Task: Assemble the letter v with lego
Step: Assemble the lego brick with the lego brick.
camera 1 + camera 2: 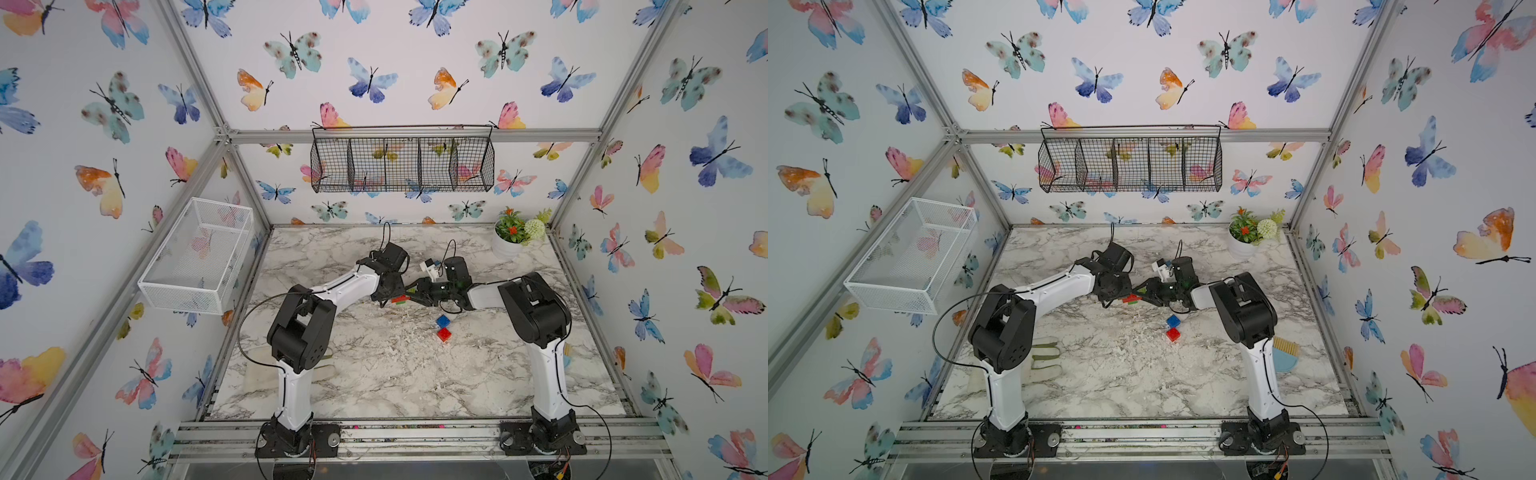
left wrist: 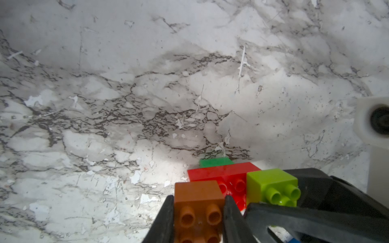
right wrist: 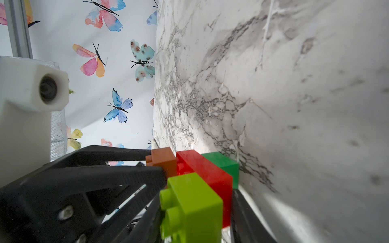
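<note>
Nearing two-thirds built; left claw (image 2: pixel 199 198) pinches orange brick (image 2: pixel 197 195); right claw (image 3: pixel 195 199) pinches lime green brick (image 3: pixel 193 202); both sit on long red brick (image 2: pixel 223 172); blue brick (image 1: pixel 443 321) and square red brick (image 1: pixel 444 334) lie loose at 4 o'clock.

My left hand (image 2: pixel 198 201) is black; I see an orange brick (image 2: pixel 197 192), red brick (image 2: pixel 223 174), lime brick (image 2: pixel 268 183), dark green brick (image 2: pixel 216 162); surface (image 2: pixel 126 63): grey-veined white marble.

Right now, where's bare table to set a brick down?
Free: near middle of the table, between the arm bases; far edge left of the plant. Crowded: centre, where left hand and right hand hold the brick cluster, blue brick and red brick beside.
</note>
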{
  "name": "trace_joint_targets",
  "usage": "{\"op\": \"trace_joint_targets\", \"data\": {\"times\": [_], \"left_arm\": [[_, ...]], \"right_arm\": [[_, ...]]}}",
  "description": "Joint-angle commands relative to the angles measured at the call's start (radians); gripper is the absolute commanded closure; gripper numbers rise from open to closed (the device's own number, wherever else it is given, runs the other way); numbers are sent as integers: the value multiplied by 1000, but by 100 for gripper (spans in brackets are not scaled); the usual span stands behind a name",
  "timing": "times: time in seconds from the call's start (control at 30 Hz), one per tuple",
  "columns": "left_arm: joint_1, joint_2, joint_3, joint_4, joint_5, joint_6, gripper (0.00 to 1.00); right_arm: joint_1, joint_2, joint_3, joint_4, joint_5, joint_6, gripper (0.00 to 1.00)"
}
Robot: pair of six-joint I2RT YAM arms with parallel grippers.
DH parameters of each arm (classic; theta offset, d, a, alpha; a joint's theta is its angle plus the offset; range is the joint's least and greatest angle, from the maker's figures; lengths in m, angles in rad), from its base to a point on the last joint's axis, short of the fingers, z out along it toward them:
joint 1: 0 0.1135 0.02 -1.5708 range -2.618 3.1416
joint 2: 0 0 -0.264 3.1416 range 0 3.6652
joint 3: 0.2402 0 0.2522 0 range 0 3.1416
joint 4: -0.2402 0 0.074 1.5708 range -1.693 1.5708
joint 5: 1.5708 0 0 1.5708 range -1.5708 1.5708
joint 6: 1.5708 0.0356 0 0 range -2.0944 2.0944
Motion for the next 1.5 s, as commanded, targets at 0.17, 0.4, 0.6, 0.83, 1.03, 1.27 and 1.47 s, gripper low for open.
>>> {"op": "trace_joint_targets", "data": {"times": [0.17, 0.4, 0.6, 0.83, 1.03, 1.27, 1.47], "left_arm": [[1, 87, -16, -110, -9, 18, 94], [18, 94, -31, -132, 20, 12, 95], [30, 84, -35, -146, 4, 4, 95], [30, 81, -24, -166, -17, 7, 96], [15, 77, -9, -200, -91, -4, 97], [12, 80, -48, -129, -35, -4, 97], [12, 109, -44, -156, -44, 12, 97]], "right_arm": [[-3, 11, -33, -69, 60, -28, 81], [-3, 5, -36, -68, 63, -30, 81], [-3, 12, -25, -69, 62, -28, 81], [-3, 11, -22, -70, 66, -28, 82], [-3, 14, -10, -79, 69, -31, 82], [-3, 11, -2, -95, 70, -39, 82], [-3, 11, 1, -101, 74, -45, 82]]}}
